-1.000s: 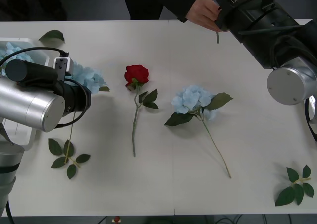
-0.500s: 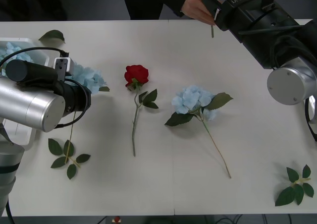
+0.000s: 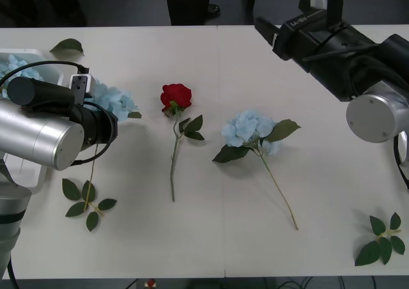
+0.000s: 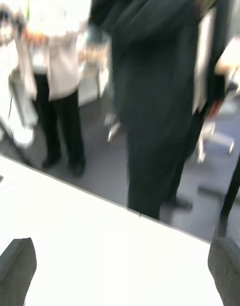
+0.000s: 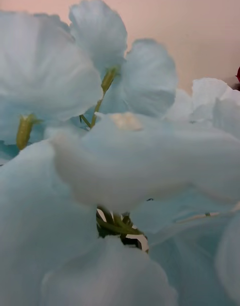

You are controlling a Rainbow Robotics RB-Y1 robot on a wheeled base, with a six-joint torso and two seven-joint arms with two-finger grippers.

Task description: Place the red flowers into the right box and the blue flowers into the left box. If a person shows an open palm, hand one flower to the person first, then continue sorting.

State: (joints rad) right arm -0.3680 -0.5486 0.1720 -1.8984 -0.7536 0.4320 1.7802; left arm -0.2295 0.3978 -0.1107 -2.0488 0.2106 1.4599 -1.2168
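Right pincer (image 3: pixel 265 30) empty, fingers apart at the far edge — red rose (image 3: pixel 176 97) lies nearer-left, stem pointing toward the robot; left pincer's state, can't tell.

white table (image 3: pixel 223 78), dark grey floor (image 4: pixel 100 171)

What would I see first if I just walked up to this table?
Probably the red rose lying mid-table, with a blue hydrangea beside it on the robot's right. Next, the big right arm's tool raised at the far edge, open and empty, and the left tool pressed close against another blue hydrangea near the white tray.
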